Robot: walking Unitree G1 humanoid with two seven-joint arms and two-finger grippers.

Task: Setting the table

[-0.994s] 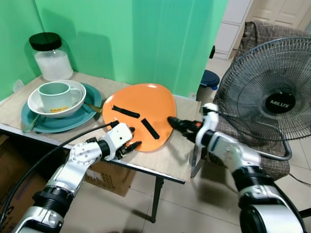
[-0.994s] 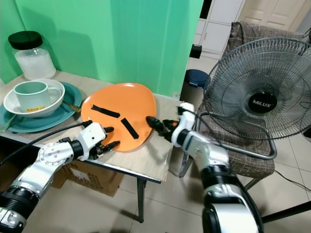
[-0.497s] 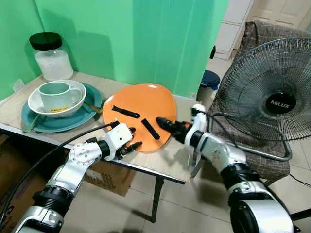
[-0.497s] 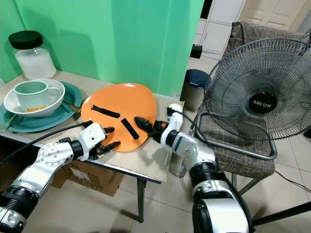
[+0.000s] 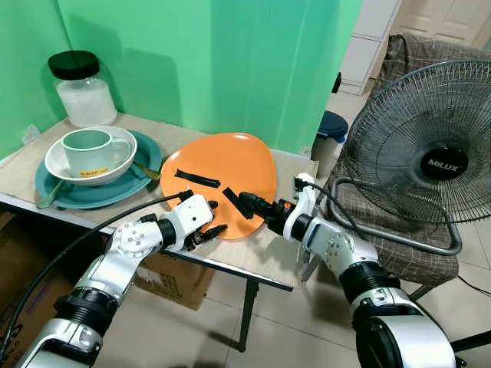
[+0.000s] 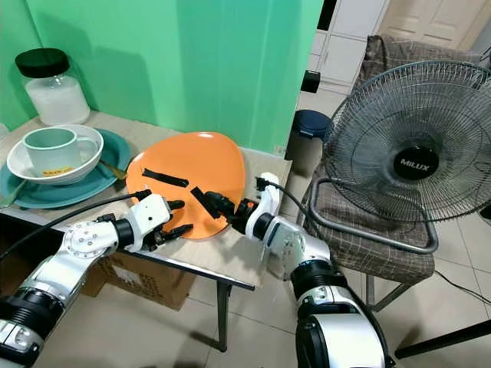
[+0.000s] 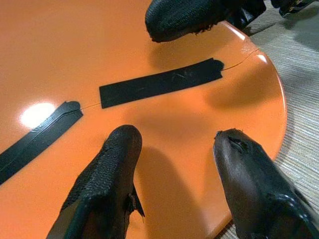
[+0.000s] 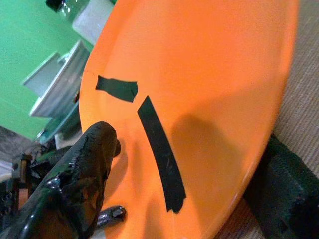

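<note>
Green walls backed the desk (image 5: pixel 46 184) where the taped orange plastic plate (image 5: pixel 230 165) lay; right tool (image 5: pixel 244 204) straddled its rim, open; left tool (image 5: pixel 205 225) spread over its near edge, partly hiding it.

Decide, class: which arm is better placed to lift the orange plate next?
Probably the right. The right gripper already straddles the orange plate's rim, one finger above and one below. The left gripper hovers open at the near edge.

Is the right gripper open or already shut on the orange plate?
Open. The right gripper straddles the orange plate's rim, one finger above and one below, with gaps showing.
</note>
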